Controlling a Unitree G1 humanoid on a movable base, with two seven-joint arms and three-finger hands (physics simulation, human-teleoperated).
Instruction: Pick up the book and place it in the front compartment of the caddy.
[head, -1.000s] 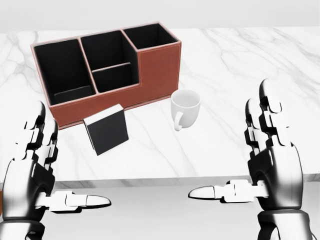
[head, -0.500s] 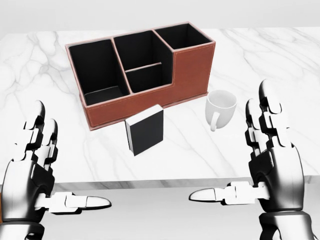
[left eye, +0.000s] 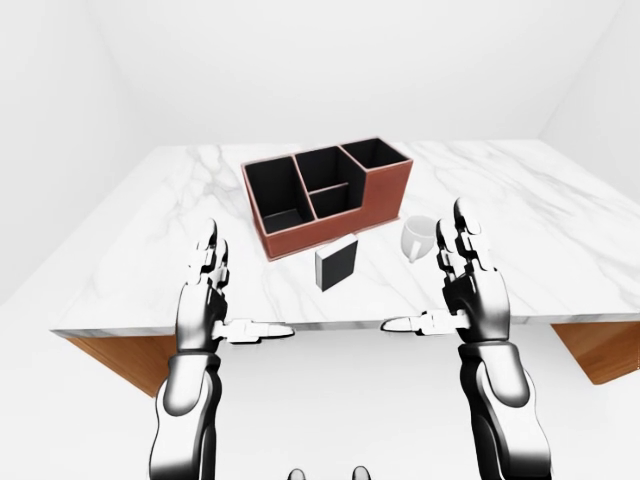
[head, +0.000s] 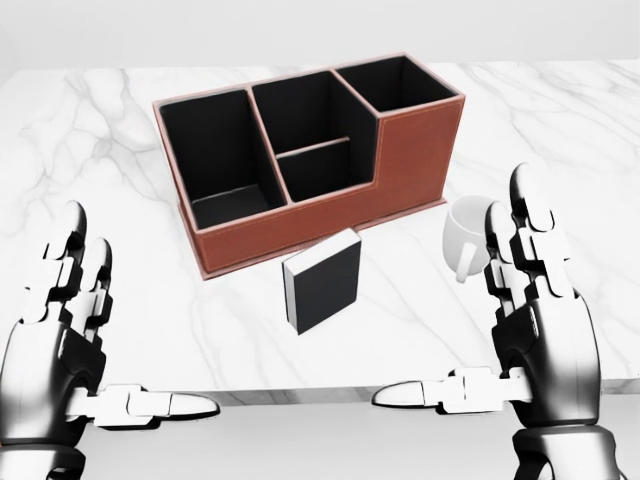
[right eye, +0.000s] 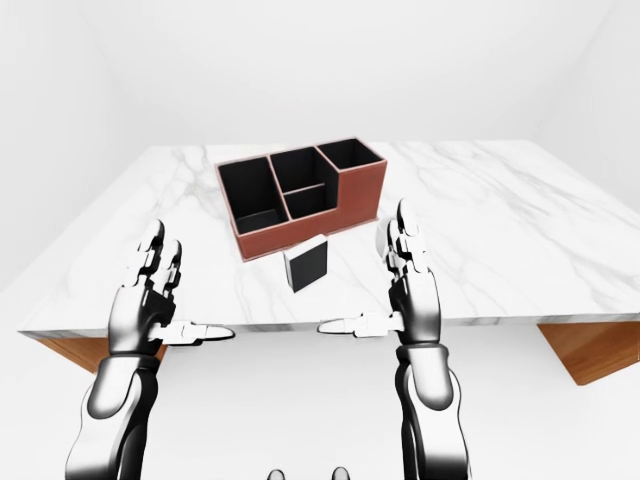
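Note:
A black book (head: 322, 280) with white page edges stands tilted on the marble table (head: 200, 330), just below the caddy's long wall in the head view. The red-brown caddy (head: 250, 245) has black compartments: a wide one at left, two small middle ones, a taller one at right. My left hand (head: 110, 340) hovers open at the lower left, over the table's near edge. At the lower right my right hand (head: 480, 320) is also open, fingers up and thumb pointing inward. Neither touches the book, which lies between and above them.
A white mug (head: 468, 230) stands right of the book by the caddy's right end, partly behind my right fingers. The table's near edge (head: 300, 392) runs along the bottom of the head view. Wooden supports (left eye: 110, 352) show under the tabletop.
The whole picture has shifted right and slightly down, so the camera has moved left and closer. Caddy, book and mug keep their layout. Both hands hold the same open pose.

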